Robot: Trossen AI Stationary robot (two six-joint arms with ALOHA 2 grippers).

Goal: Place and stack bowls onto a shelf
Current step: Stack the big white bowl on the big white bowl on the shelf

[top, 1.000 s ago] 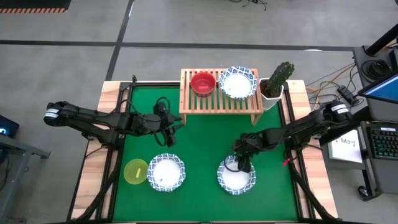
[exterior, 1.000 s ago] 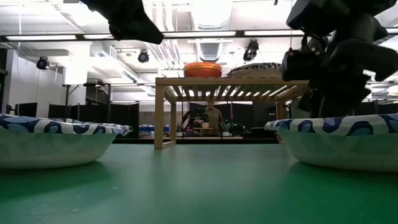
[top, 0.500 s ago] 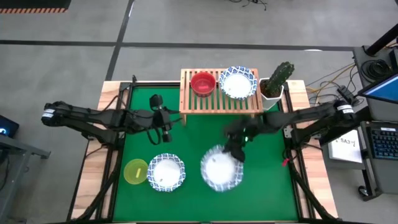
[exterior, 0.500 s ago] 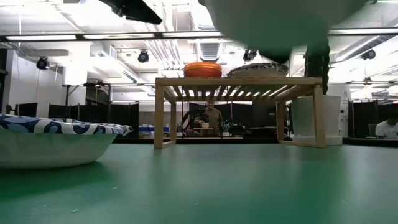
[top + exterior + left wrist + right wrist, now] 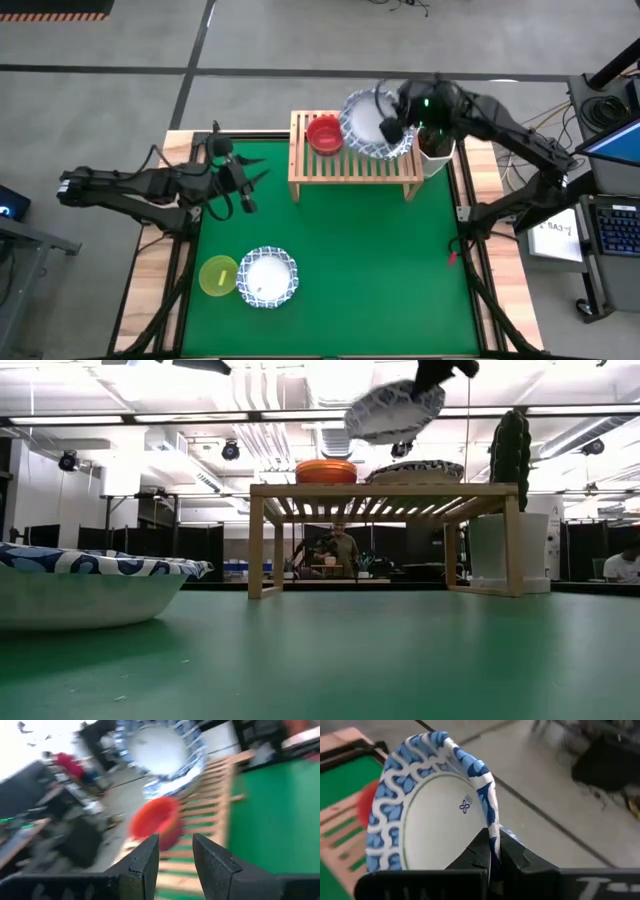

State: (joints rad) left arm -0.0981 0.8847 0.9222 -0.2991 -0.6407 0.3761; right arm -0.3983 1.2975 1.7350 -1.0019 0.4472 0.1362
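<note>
Pinching the rim of a blue-rimmed bowl point(image 5: 366, 124), the right gripper point(image 5: 392, 124) holds it tilted above the shelf point(image 5: 352, 165), over another patterned bowl point(image 5: 418, 471). Left gripper point(image 5: 246, 183), fingers slightly parted, waits near the shelf's left end.

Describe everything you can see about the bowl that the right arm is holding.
The held bowl is wide and white inside, with a blue wavy-patterned rim and a small blue mark at its centre. It looks like thin printed paper. The right tool pinches its rim, shut on it. It hangs tilted in the air above the shelf, over another patterned bowl lying there, not touching it. A red bowl sits beside on the shelf.
</note>
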